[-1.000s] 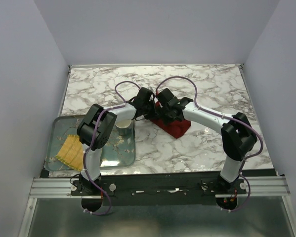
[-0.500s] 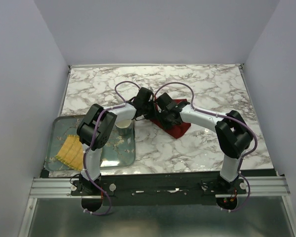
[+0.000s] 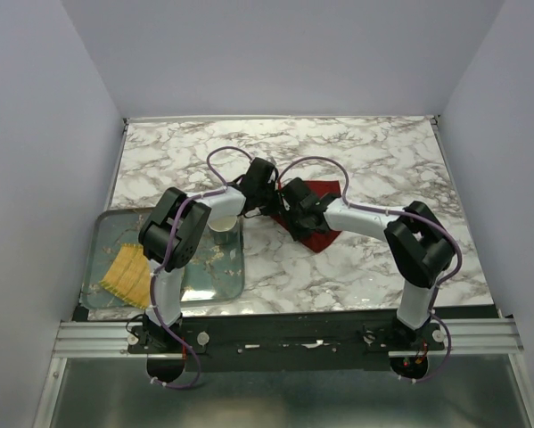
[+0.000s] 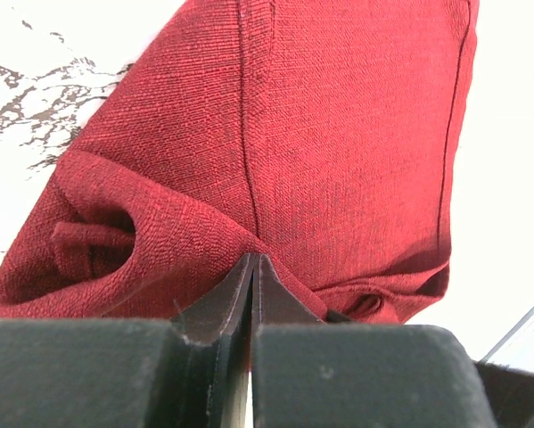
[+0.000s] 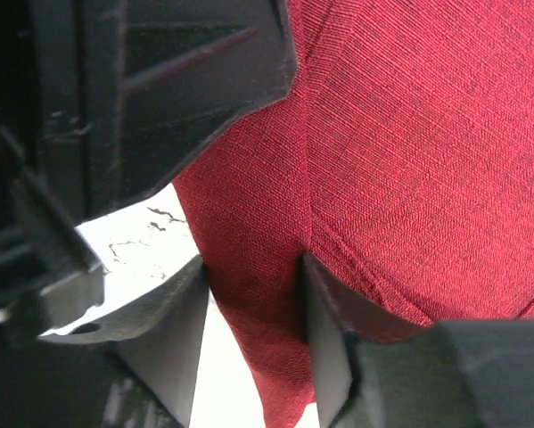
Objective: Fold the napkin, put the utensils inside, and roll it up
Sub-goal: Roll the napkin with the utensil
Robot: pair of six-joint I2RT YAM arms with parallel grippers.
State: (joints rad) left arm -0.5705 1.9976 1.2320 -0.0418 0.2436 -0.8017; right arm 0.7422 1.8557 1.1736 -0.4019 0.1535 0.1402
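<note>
From above, you lose the left part of the napkin (image 3: 326, 234) under the left gripper (image 3: 268, 205) and the right gripper (image 3: 291, 212), which crowd together there. In the left wrist view the closed tips cover its near edge (pinched or not, you cannot tell). The right wrist view crops it at the top and right.

text: none readable | labels, brands, numbers: none | napkin (image 4: 338, 134) — plain, unmarked
</note>
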